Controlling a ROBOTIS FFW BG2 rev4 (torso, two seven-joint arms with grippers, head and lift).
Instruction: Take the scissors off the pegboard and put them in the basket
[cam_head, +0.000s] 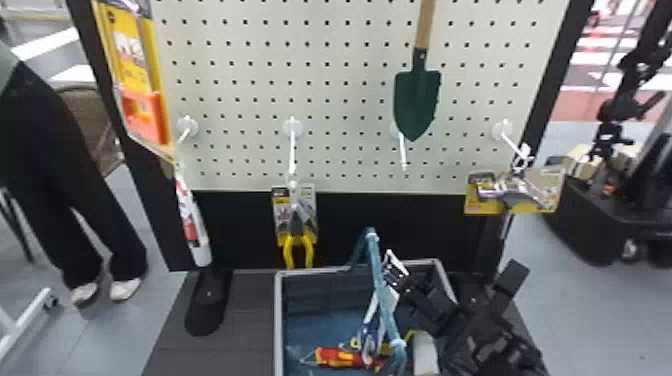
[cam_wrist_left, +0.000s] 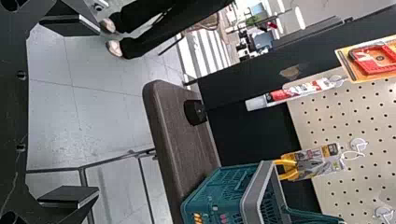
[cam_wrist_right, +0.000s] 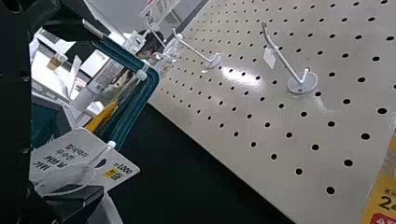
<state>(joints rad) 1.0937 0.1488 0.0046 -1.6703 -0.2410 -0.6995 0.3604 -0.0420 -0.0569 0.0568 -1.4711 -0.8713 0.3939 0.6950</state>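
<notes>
- Scissors (cam_head: 371, 337): in basket (cam_head: 278, 320), off pegboard (cam_head: 340, 100). Stood roughly upright, blue grips at bottom, partly behind the blue basket handle (cam_head: 382, 295).
- White tag (cam_head: 395, 270): above the scissors, beside the basket handle, near one finger of the right gripper (cam_head: 467, 287). Can't tell if tag and finger touch.
- Right gripper: at the basket's right side, over its rim area. Claw released, fingers spread well apart. Right wrist view has the tag by one finger, the basket handle near the other.
- Left gripper (cam_wrist_left: 70, 112): parked, in left wrist view, floor behind it. Claw released, wide gap between fingers, grasping nothing.
- Basket: on dark table (cam_head: 200, 350), in front of pegboard. Also inside: red-and-yellow item (cam_head: 337, 357), white roll-like item (cam_head: 425, 352).
- Pegboard, head view: green trowel (cam_head: 416, 102) hangs blade down, in front of a hook base. Yellow-handled pliers (cam_head: 298, 245) in pack on hook, left of trowel.
- Far left: red-and-white tube (cam_head: 192, 220) hanging, orange-and-yellow pack (cam_head: 142, 107) above it.
- Far right: metal tool on yellow card (cam_head: 515, 192), hanging.
</notes>
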